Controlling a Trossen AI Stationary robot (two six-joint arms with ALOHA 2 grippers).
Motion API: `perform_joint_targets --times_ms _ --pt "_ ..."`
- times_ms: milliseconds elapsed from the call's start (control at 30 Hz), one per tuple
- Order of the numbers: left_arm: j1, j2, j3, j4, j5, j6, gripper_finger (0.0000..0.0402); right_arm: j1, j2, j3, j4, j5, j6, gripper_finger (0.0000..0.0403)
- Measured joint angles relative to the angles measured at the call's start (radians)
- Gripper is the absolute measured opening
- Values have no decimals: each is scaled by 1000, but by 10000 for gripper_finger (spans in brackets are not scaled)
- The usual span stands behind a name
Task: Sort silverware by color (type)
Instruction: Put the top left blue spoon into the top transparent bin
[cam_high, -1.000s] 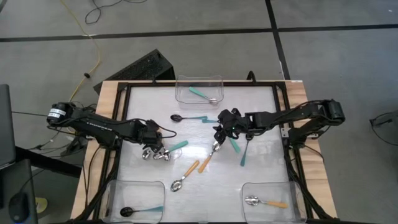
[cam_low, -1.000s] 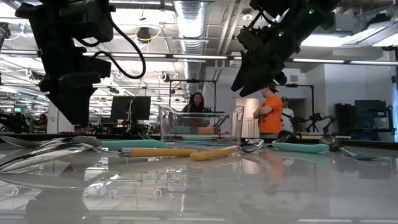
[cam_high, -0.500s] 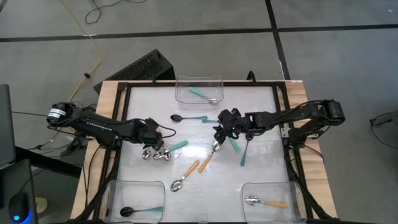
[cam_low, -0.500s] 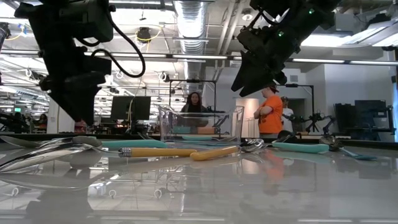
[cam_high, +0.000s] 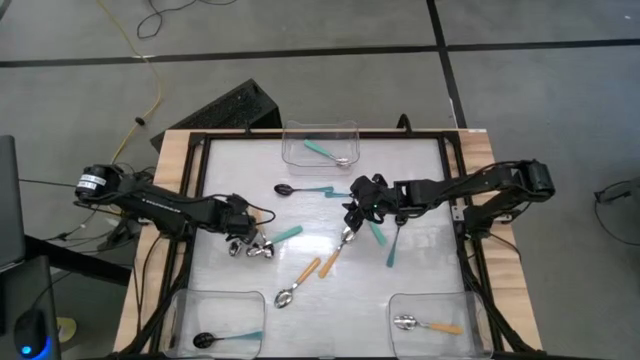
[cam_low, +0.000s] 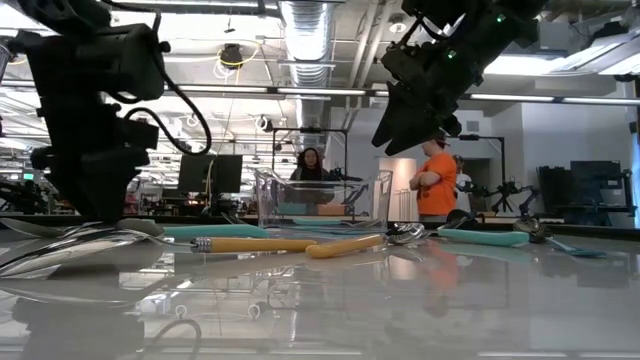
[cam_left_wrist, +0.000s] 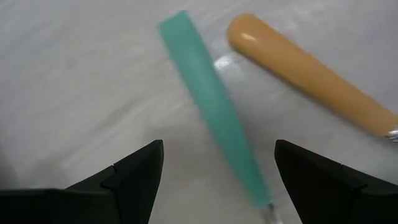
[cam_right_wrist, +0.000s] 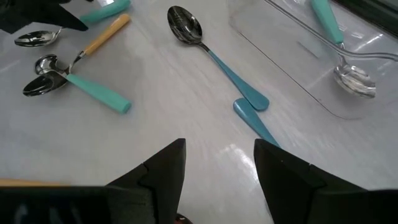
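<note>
High view: left gripper (cam_high: 243, 238) open over teal-handled spoon (cam_high: 273, 239); right gripper (cam_high: 354, 212) open, empty.

Teal-handled spoon (cam_left_wrist: 214, 112) lies beside an orange handle (cam_left_wrist: 305, 71) on the white table (cam_high: 420, 270). The black-bowled spoon (cam_right_wrist: 208, 50) has a blue-teal handle.

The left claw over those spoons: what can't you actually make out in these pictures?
- High view: the left gripper covers the spoons beneath it, so contact cannot be judged.
- Left wrist view: the teal handle and the orange handle run off the edges, hiding their bowls.
- Low view: the spoon bowl nearest the camera is blurred.
</note>
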Motion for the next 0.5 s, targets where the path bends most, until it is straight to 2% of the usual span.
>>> perform_joint_targets --times_ms 200,500 --pt "0 -3 -36 111 48 -7 279 0 0 0 0 0 0 215" --pt "0 -3 -63 116 34 -40 174 0 0 0 0 0 0 215"
